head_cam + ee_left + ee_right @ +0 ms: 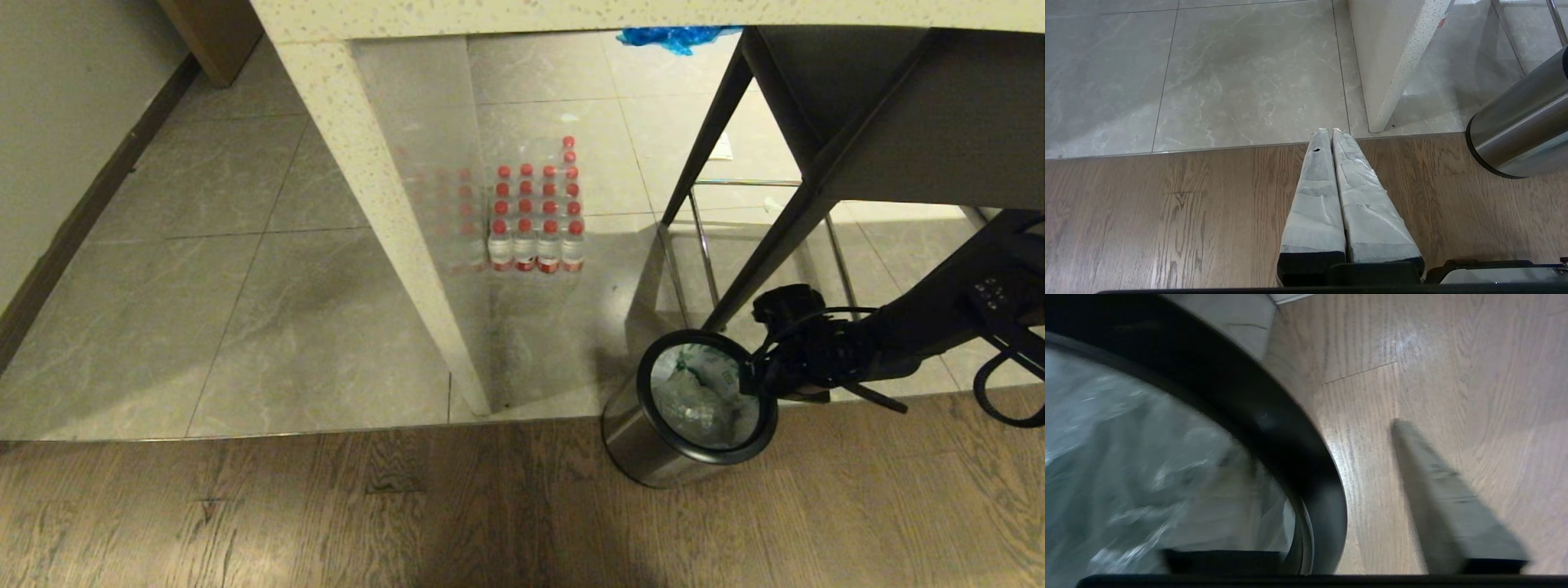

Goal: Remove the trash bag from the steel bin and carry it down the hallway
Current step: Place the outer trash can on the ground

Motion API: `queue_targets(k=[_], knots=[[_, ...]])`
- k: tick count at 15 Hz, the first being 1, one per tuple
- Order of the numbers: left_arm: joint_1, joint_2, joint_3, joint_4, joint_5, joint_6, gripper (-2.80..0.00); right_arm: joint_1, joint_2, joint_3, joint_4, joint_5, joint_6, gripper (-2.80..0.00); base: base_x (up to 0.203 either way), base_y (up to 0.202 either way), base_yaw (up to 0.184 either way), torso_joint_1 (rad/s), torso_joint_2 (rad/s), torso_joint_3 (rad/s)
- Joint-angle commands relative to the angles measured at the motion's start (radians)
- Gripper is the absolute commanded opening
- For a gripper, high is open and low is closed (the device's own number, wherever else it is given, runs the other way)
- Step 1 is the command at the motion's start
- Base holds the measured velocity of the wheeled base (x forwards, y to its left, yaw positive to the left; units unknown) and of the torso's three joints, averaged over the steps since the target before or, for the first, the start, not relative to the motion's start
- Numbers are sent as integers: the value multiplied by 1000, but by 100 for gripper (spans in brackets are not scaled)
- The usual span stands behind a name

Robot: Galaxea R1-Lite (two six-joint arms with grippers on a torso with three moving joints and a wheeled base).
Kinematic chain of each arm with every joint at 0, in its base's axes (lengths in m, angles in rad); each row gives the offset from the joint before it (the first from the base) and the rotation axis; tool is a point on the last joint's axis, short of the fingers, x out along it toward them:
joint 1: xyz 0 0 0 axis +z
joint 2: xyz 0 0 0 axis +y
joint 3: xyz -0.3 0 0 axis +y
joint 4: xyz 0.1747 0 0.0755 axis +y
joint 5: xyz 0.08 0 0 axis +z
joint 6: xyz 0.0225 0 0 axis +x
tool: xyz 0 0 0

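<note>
The steel bin (645, 453) stands on the wood floor at the edge of the tiles, its black rim ring facing up. The trash bag (694, 400), thin whitish plastic with green print, lies crumpled inside it. My right gripper (755, 380) hangs over the bin's right rim. In the right wrist view this gripper (1306, 465) is open astride the rim: one finger (1437, 490) is outside over the wood, the other side is over the trash bag (1147, 469). My left gripper (1329, 131) is shut and empty, low over the wood floor to the left of the steel bin (1523, 122).
A speckled white counter leg (392, 212) stands just left of the bin. A pack of red-capped bottles (535, 216) sits on the tiles behind it. A dark chair's slanted legs (767, 237) rise behind the bin. A blue bag (673, 37) lies farther back. Grey hallway tiles (204, 286) stretch left.
</note>
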Motion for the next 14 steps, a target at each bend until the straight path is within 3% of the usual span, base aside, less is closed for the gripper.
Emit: queue_targets(k=[1,10,14], knots=[[0,1,0,0,1,0,-280,0,7,-1,-6,-13,4,-280,0,0,0,0,0,0],[0,0,0,0,1,0,-280,16,-270,48,50,-11,-10,-280,0,0,0,0,0,0],[0,0,0,0,1,0,-280,28,-479,137,116,-9,-88,-280,0,0,0,0,0,0]])
